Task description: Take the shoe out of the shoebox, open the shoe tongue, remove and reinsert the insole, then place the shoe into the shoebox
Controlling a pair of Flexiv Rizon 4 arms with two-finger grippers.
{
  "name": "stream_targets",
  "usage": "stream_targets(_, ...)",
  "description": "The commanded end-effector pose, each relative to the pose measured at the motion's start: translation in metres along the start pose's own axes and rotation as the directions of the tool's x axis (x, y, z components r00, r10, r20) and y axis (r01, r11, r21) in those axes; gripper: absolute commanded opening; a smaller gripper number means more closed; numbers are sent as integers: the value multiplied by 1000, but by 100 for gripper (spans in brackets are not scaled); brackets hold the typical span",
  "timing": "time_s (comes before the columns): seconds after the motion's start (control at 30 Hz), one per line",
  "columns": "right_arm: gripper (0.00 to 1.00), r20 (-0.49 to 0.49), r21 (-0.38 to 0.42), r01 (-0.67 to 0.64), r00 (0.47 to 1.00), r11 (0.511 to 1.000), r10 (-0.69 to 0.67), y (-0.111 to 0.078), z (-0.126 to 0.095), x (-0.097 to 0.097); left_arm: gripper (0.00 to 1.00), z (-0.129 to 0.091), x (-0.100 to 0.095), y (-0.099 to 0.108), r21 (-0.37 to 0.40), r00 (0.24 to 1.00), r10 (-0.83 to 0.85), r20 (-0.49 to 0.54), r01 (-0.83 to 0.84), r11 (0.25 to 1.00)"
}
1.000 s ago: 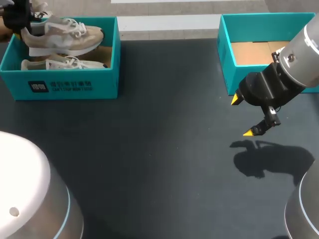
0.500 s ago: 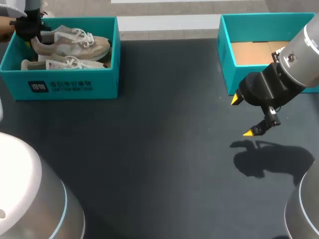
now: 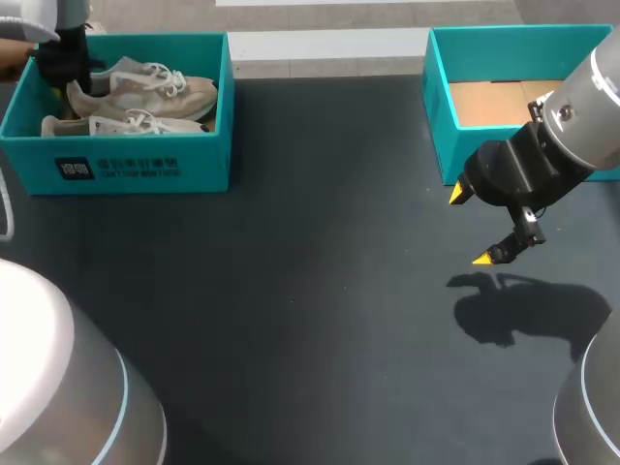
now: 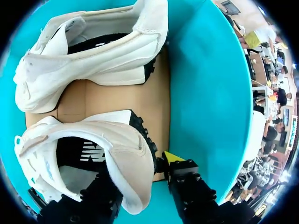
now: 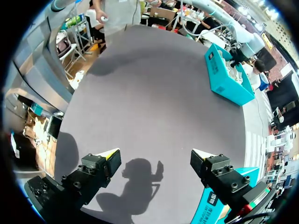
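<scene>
Risk: heel hold slipping at the far shoebox.
Nearest, the right gripper (image 3: pixel 470 226) hangs wide open over the table (image 3: pixel 310 291). Beyond, the left gripper (image 4: pixel 140 172) is letting go of the shoe's heel collar inside the shoebox (image 3: pixel 136 167). So thin a hold may slip, or the shoe may snag the second shoe (image 4: pixel 93 51).

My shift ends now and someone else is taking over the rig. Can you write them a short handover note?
Left pincer: opening at the heel of the placed shoe, low inside the left shoebox.
Right pincer: open and empty, above the table in front of the second shoebox.
Things: the other shoe lies in the left shoebox beside the placed one.
Done: the placed shoe has come down into the box over the last second. The insole steps cannot be checked from these views.
Left: probably just release the heel and lift the left arm clear.
</scene>
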State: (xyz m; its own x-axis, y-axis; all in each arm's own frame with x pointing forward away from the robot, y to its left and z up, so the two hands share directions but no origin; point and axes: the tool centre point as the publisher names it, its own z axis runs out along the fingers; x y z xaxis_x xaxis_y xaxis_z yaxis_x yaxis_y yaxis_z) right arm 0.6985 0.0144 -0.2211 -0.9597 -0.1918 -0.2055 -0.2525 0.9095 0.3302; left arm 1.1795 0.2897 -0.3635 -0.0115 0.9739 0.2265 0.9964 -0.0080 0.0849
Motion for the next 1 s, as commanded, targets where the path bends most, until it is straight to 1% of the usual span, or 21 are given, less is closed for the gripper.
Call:
stream_targets(0.03, 100, 1, 3, -1, 1000, 1000, 1, 1, 1, 0, 49, -8, 2, 4, 3, 1000, 5, 28, -5, 1000)
stream_targets(0.27, 100, 1, 3, -1, 1000, 1000, 1, 1, 1, 0, 50, -43, -1, 4, -3, 994, 9, 110, -9, 1000)
stream_targets(0.37, 100, 1, 3, -1, 1000, 1000, 1, 1, 1, 0, 50, -62, -2, -1, -6, 990, 12, 140, -11, 1000)
stream_targets(0.4, 100, 1, 3, -1, 1000, 1000, 1, 1, 1, 0, 51, -67, -2, -4, -7, 990, 11, 142, -11, 1000)
stream_targets(0.47, 100, 1, 3, -1, 1000, 1000, 1, 1, 1, 0, 57, -78, -1, -12, -21, 986, 22, 167, -19, 1000)
stream_targets(0.57, 100, 1, 3, -1, 1000, 1000, 1, 1, 1, 0, 75, -92, 1, -24, -29, 981, 25, 195, -20, 999)
stream_targets(0.63, 100, 1, 3, -1, 1000, 1000, 1, 1, 1, 0, 78, -100, 3, -32, -39, 978, 24, 208, -16, 999)
stream_targets(0.7, 100, 1, 3, -1, 1000, 1000, 1, 1, 1, 0, 80, -107, 5, -43, -32, 974, 18, 225, -11, 999)
stream_targets(0.73, 100, 1, 3, -1, 1000, 1000, 1, 1, 1, 0, 85, -109, 5, -48, -39, 975, -1, 222, 10, 999)
stream_targets(0.77, 100, 1, 3, -1, 1000, 1000, 1, 1, 1, 0, 100, -111, 6, -53, -26, 973, -7, 229, 13, 1000)
stream_targets(0.8, 100, 1, 3, -1, 1000, 1000, 1, 1, 1, 0, 100, -114, 6, -59, -3, 972, 5, 236, -5, 1000)
stream_targets(1.0, 100, 1, 3, -1, 1000, 1000, 1, 1, 1, 0, 100, -114, 6, -59, -3, 972, 5, 236, -5, 1000)
